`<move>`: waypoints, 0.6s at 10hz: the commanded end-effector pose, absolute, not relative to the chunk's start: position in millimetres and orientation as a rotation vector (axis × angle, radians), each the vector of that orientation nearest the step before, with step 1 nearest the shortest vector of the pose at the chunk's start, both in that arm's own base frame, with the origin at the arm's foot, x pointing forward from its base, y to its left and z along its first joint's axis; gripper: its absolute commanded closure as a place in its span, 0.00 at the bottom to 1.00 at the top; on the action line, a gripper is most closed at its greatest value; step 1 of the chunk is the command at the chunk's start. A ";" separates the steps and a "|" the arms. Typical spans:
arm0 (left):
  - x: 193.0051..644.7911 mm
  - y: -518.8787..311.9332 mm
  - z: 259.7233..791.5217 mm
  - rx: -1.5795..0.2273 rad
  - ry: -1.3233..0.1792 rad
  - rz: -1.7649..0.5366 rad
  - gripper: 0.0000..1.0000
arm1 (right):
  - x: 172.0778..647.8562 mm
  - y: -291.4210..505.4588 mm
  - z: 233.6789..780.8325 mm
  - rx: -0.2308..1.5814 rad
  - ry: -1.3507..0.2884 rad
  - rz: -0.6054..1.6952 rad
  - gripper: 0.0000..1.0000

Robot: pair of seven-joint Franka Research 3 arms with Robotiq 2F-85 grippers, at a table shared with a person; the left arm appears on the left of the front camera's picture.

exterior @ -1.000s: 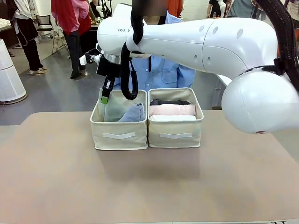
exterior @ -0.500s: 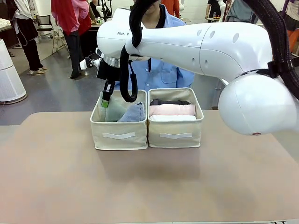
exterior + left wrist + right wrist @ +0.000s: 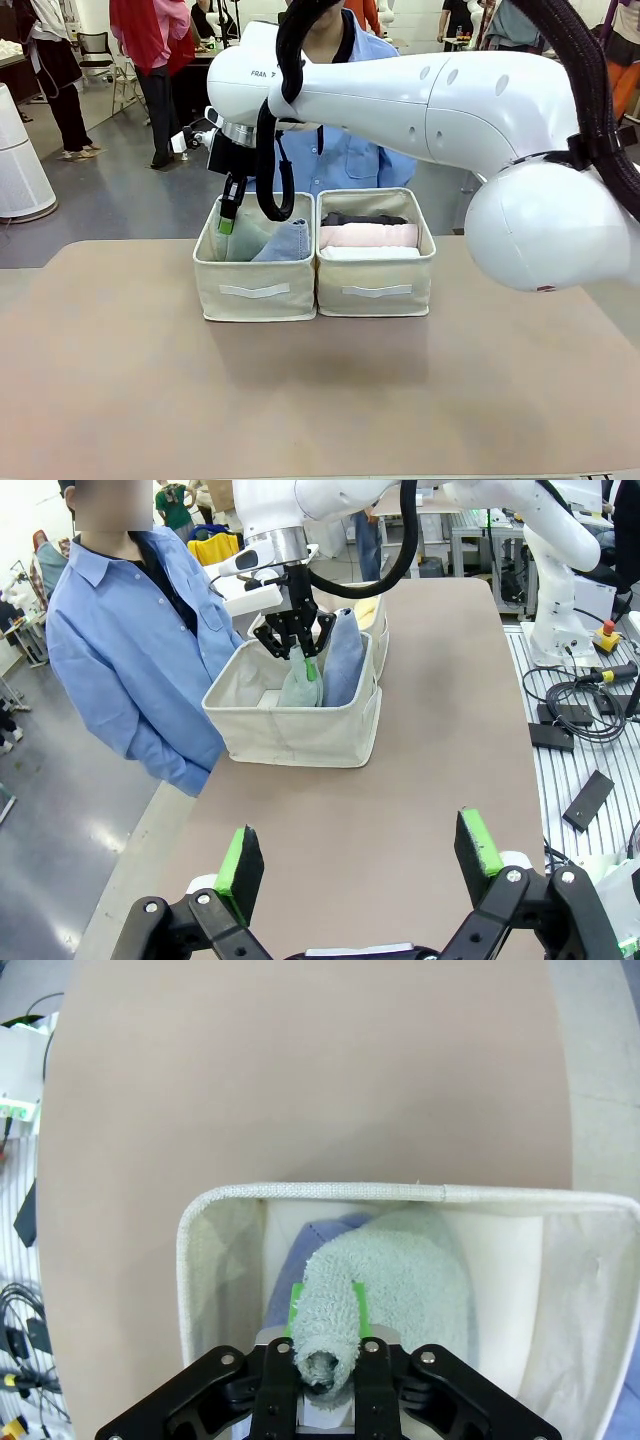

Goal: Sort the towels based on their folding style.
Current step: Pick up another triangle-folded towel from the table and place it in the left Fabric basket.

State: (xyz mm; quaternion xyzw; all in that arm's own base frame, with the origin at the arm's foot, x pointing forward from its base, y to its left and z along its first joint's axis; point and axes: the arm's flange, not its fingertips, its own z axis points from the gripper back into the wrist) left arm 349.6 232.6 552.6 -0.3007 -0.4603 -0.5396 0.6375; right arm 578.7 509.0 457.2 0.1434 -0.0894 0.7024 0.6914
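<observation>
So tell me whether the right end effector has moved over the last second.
Barely: the right end effector has risen slightly against the left box's rim.

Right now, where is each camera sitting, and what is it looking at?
Front view: sits between the arms, facing across the table at the person in the blue shirt; the white right arm crosses it.
Left wrist view: rides the left arm, looking along the open left gripper at the beige fabric box.
Right wrist view: rides the right arm, looking down into that box; the right gripper pinches the pale teal-green cone-shaped towel.
Both wrist views share this box and towel.
</observation>
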 end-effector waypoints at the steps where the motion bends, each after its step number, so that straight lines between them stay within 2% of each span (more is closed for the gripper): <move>1: 347.4 231.4 552.4 -0.685 -1.083 -1.238 0.00 | 588.3 520.9 461.4 0.339 -0.193 1.579 0.23; 2: 347.4 231.4 552.4 -0.685 -1.083 -1.238 0.00 | 588.1 521.2 461.6 0.341 -0.195 1.581 0.00; 6: 347.4 231.4 552.4 -0.685 -1.083 -1.238 0.00 | 588.9 520.8 461.5 0.342 -0.204 1.582 0.00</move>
